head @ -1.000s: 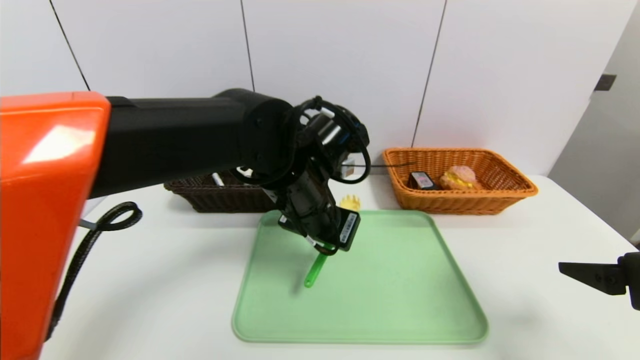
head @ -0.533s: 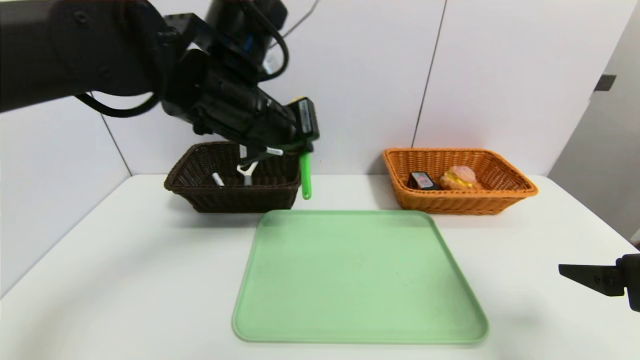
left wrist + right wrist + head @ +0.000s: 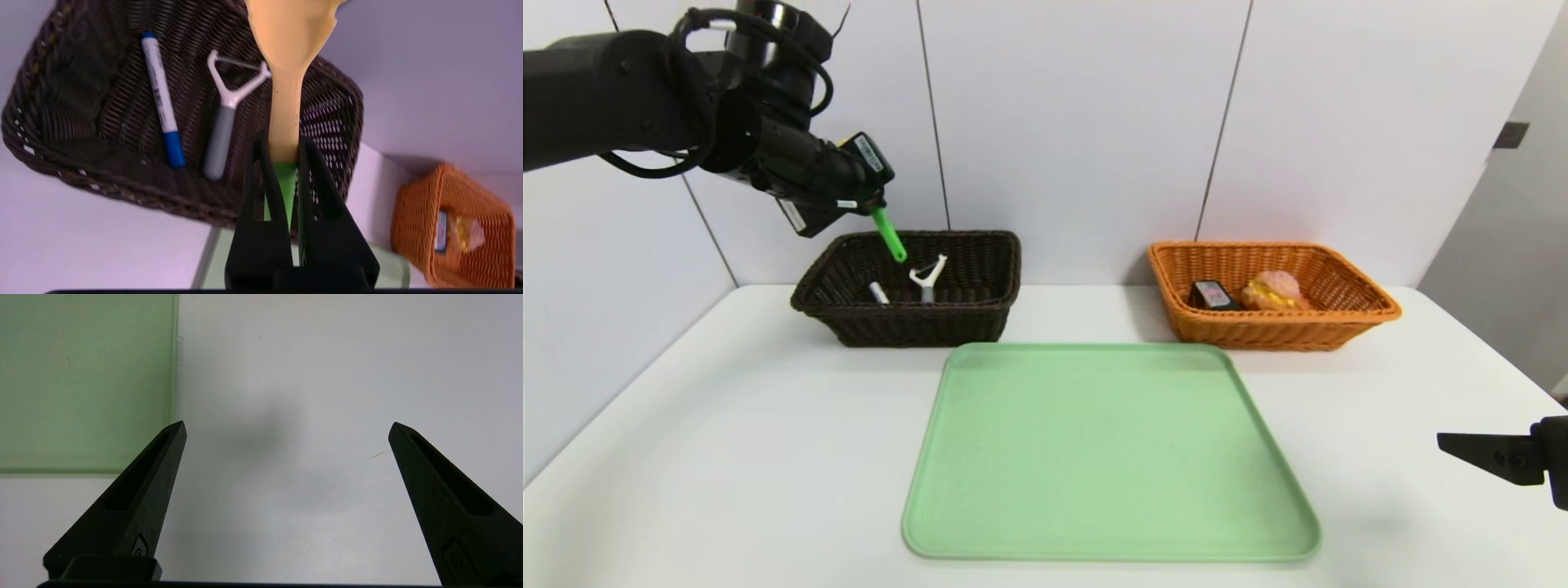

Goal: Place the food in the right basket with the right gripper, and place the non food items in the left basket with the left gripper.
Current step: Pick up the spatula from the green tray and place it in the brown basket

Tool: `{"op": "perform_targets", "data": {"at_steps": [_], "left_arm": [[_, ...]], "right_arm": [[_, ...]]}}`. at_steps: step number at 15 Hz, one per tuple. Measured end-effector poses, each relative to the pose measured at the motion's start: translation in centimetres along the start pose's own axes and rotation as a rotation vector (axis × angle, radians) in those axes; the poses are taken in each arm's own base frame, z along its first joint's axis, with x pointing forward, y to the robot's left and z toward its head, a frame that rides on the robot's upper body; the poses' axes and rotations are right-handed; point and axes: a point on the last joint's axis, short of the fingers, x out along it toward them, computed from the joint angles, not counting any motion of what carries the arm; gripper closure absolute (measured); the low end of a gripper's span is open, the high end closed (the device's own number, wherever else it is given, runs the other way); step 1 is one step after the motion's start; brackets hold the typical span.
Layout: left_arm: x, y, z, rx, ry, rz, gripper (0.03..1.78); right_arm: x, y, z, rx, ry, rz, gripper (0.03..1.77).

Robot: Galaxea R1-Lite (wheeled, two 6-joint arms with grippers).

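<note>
We see white wall panels (image 3: 1078, 122) with thin dark seams standing behind a white tabletop (image 3: 743, 425), and a grey surface (image 3: 1503, 245) with a small dark fitting beyond the tabletop's right edge. On the tabletop, a green tray (image 3: 1111, 449) lies flat, its far edge just short of the two baskets.

Our left arm (image 3: 596, 98) reaches in high from the left, its wrist sloping down toward the far left corner of the tabletop, a cable looped around it. Our right arm is parked past the tray's right edge, the right gripper (image 3: 287, 430) well above the tabletop, jaws wide apart with nothing between them.

The orange basket (image 3: 1282, 333) sits near the tabletop's far edge, beyond the tray's far right corner; the dark brown basket (image 3: 915, 325) sits along that same edge, toward the left corner.

Our left gripper (image 3: 284, 143) hangs above the dark basket, jaws clamped on the pasta spoon (image 3: 286, 94), whose green handle slants down over the basket's opening.

In the orange basket we find the bun (image 3: 1272, 291) and, beside it, the black box (image 3: 1214, 295). In the dark one lie the peeler (image 3: 222, 126) and the blue-capped marker (image 3: 162, 94), apart from each other.
</note>
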Motion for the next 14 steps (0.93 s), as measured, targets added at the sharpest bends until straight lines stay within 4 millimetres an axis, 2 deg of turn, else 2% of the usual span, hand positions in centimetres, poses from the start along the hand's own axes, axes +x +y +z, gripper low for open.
{"op": "perform_targets", "data": {"at_steps": [3,7,14], "left_arm": [[3.6,1.5,0.5,-0.078,-0.025,0.034,1.7],[7.6,2.6,-0.7,-0.134,-0.001,0.069,1.7],[10.7,3.7,-2.4,-0.161,0.053,0.121,1.7]], "right_arm": [[0.0,0.0,0.0,-0.001,-0.002,-0.003,0.09],[0.0,0.0,-0.1,-0.001,0.003,-0.003,0.09],[0.2,0.0,-0.4,-0.003,0.016,-0.003,0.09]]}}
